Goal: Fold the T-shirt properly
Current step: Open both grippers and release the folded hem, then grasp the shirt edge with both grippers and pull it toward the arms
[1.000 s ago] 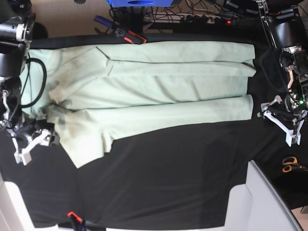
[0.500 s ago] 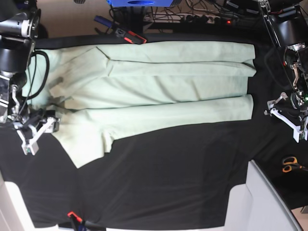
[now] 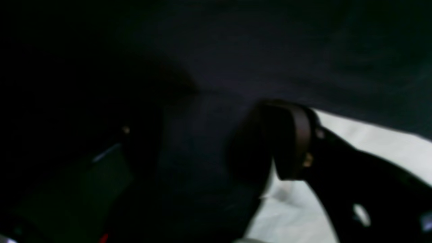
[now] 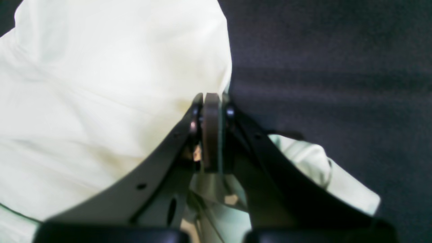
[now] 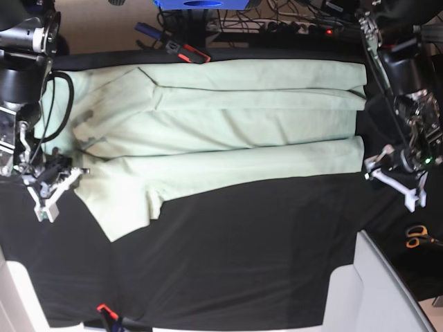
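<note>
My surface (image 5: 235,263) is covered in black cloth, and one T-shirt (image 5: 228,131), pale mint green, lies across its far half, folded lengthwise into long bands with a sleeve flap hanging toward the near edge on the base view's left. Beyond the far edge sits a tangle of cables (image 5: 291,21), a blue object (image 5: 201,4) and a small black-and-red tool (image 5: 185,51) just beside the shirt's far edge. One pair of orange-handled scissors (image 5: 417,236) lies off to the base view's right, well apart from the shirt, and a pale grey-white panel (image 5: 377,290) fills the near right corner. A small orange-and-black clip (image 5: 107,312) sits at the near edge.

I have two pincers in view. My right pincer (image 4: 212,111) is at the shirt's sleeve end, its jaws pressed together; pale cloth lies on both sides of them, but I cannot tell whether any fabric is caught between. A black cable (image 5: 59,111) loops over the shirt beside that arm. My left pincer (image 5: 396,178) sits just beside the shirt's hem corner, over the black covering; in the dark, blurred wrist view its jaws stand spread, with pale cloth showing behind one finger (image 3: 287,141). Nothing lies on the shirt between my two arms.
</note>
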